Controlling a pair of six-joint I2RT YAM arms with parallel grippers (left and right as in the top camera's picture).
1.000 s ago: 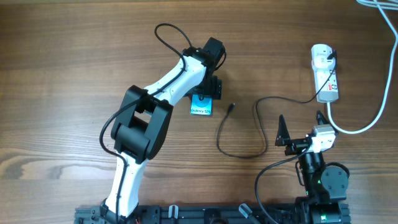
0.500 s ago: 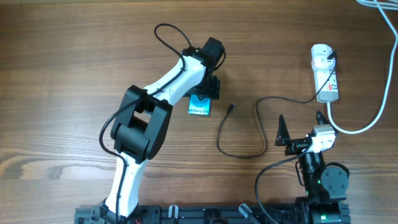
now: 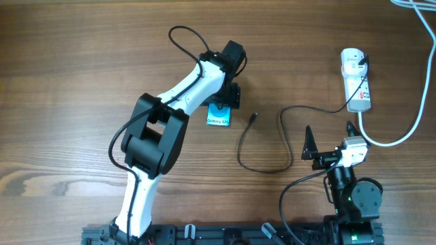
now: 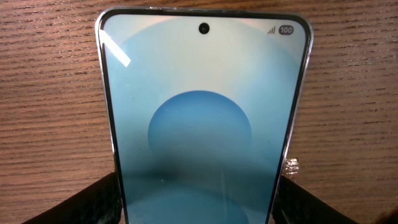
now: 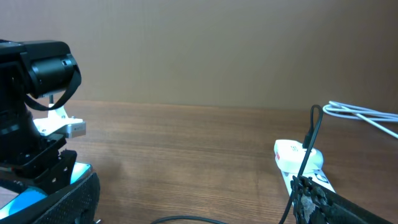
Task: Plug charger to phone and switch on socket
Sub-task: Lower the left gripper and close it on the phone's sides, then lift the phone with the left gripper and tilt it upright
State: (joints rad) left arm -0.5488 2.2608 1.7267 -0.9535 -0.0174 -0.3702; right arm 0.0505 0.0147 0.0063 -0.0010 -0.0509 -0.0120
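Left gripper (image 3: 224, 103) is clamped on the phone (image 4: 202, 124) by its long edges, flat on the table (image 3: 68, 68). Charger (image 3: 239, 151) tip lies loose just right of it. Right gripper (image 3: 330, 136) gapes wide, empty. Cable runs to the socket (image 3: 355, 85), far right.

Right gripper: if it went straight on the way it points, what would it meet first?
Likely the charger cable, which crosses the table just ahead of the open right gripper. Its height above the table is unclear, so it might pass over it.
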